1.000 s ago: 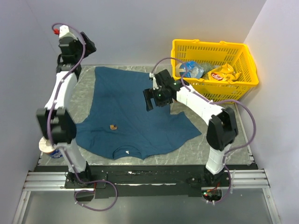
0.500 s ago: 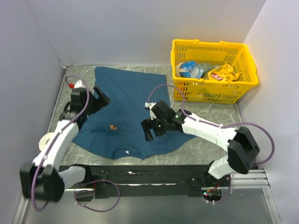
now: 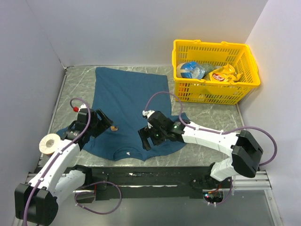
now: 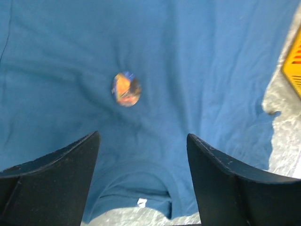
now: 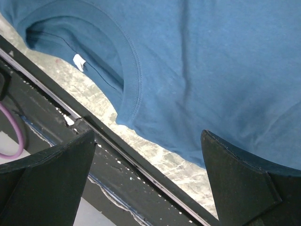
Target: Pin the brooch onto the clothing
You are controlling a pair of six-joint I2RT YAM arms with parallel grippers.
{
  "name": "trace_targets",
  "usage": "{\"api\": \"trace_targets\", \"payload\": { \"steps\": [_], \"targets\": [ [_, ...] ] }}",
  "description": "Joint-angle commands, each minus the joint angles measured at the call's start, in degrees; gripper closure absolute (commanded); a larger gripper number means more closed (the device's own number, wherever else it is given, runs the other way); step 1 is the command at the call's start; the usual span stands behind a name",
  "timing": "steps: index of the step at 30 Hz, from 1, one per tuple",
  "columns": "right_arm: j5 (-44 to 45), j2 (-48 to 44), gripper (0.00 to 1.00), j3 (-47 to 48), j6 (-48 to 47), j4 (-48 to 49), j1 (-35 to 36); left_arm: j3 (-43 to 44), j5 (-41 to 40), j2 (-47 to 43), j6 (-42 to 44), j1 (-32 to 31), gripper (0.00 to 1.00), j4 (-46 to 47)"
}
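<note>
The teal T-shirt (image 3: 129,99) lies flat on the table, its neck with the white label (image 3: 128,152) toward the near edge. The brooch (image 3: 114,127) sits on its chest, left of centre. My left gripper (image 3: 106,124) is open and empty, just left of the brooch. In the left wrist view the brooch (image 4: 126,89) lies on the shirt (image 4: 197,70) beyond the open fingers (image 4: 66,160). My right gripper (image 3: 143,138) is open and empty over the shirt's shoulder, right of the collar. The right wrist view shows the collar label (image 5: 79,61) and shirt (image 5: 225,61).
A yellow basket (image 3: 214,92) holding a bottle and a snack bag stands at the back right. A roll of tape (image 3: 49,142) sits at the table's left edge beside my left arm. The black rail (image 5: 117,155) runs along the near table edge.
My left arm has swung down from high at the back left to low beside the brooch. My right gripper has moved from the shirt's upper right toward the near edge.
</note>
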Motion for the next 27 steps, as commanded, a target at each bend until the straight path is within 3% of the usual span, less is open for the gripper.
{"api": "trace_targets", "payload": {
  "steps": [1,8,9,10,11,12,14,16,18,20,21,22,27],
  "targets": [
    [1.7,2.2,0.0,1.7,1.5,1.4,1.1,-2.4,-1.7,-3.0,-4.1,-1.0,0.23,-0.4],
    [-1.0,2.8,0.06,1.3,2.9,4.4,1.2,-4.9,-1.7,-2.5,-5.1,-2.7,0.43,0.7],
    [-1.2,3.5,0.09,1.4,2.9,4.5,1.2,-5.3,-1.6,-2.3,-5.2,-3.0,0.49,0.9],
    [-1.3,4.0,0.11,1.5,2.7,4.2,1.4,-5.9,-1.4,-1.8,-5.5,-3.6,0.63,1.0],
    [-1.3,4.4,0.14,2.0,2.3,4.2,1.4,-6.3,-1.2,-1.5,-5.7,-4.1,0.69,1.1],
    [-1.5,5.4,0.24,2.2,2.1,4.1,1.4,-6.5,-1.0,-1.4,-6.2,-4.6,0.74,1.6],
    [-1.9,6.3,0.33,2.2,1.4,4.4,1.6,-7.6,-2.4,-0.4,-7.0,-7.3,0.88,2.1],
    [-2.6,7.3,0.53,2.2,1.0,5.0,1.6,-8.1,-3.8,1.6,-8.4,-10.5,0.97,2.0],
    [-2.9,8.5,0.72,2.5,0.9,5.3,1.7,-7.9,-5.8,3.5,-9.8,-12.5,0.99,1.9],
    [-3.2,9.5,0.83,3.2,0.6,5.0,1.8,-7.8,-7.6,5.9,-10.8,-15.8,0.99,1.9],
    [-3.3,10.3,0.96,3.6,0.5,4.8,1.9,-7.4,-8.3,6.6,-12.0,-17.0,0.99,1.9],
    [-3.2,10.8,1.0,3.9,0.2,4.6,1.8,-7.3,-8.8,7.9,-12.7,-19.1,0.99,1.9],
    [-3.0,12.8,1.0,4.0,-0.1,4.3,2.2,-5.6,-12.2,11.4,-15.0,-24.1,0.99,1.0]
  ]
}}
